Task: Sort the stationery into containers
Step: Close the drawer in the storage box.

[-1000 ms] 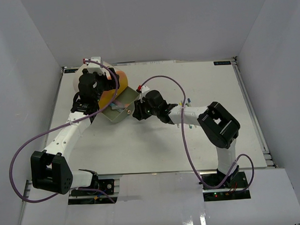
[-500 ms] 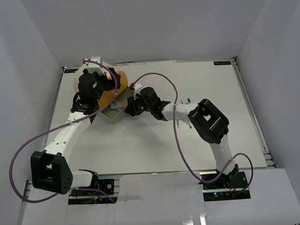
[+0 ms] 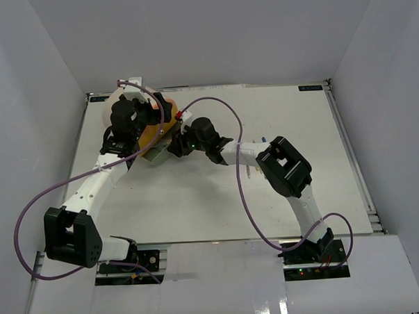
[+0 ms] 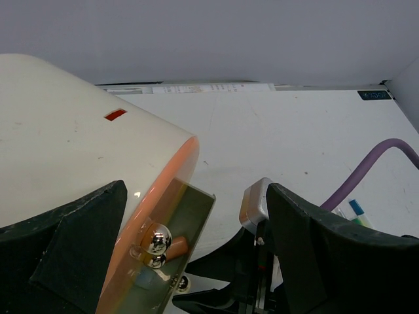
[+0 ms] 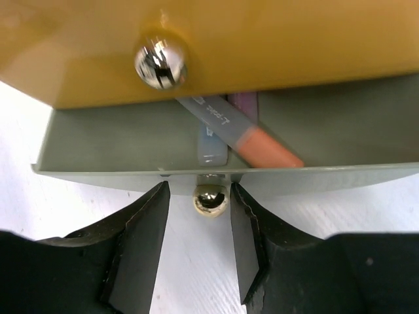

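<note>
The cream cylindrical organizer (image 3: 144, 125) lies on its side at the back left; its cream body (image 4: 59, 144) also shows in the left wrist view. Its lowest drawer (image 5: 118, 140) stands a little open and holds an orange-capped pen (image 5: 262, 145), a pale blue pen (image 5: 211, 147) and a purple one (image 5: 245, 101). My right gripper (image 5: 200, 203) is open, its fingers on either side of that drawer's silver knob (image 5: 211, 196), close to it. My left gripper (image 4: 196, 261) is wide open over the organizer's front edge, holding nothing. Loose pens (image 4: 353, 210) lie on the table to the right.
The yellow-orange drawer front (image 5: 275, 46) with its own knob (image 5: 160, 62) sits above the open drawer. The right arm (image 3: 283, 168) stretches across the middle of the white table (image 3: 198, 206). Grey walls close in the left, back and right sides. Purple cables loop over both arms.
My right gripper has moved left toward the organizer, and the drawer that stuck far out is now pushed almost in. The left gripper has stayed over the organizer.
</note>
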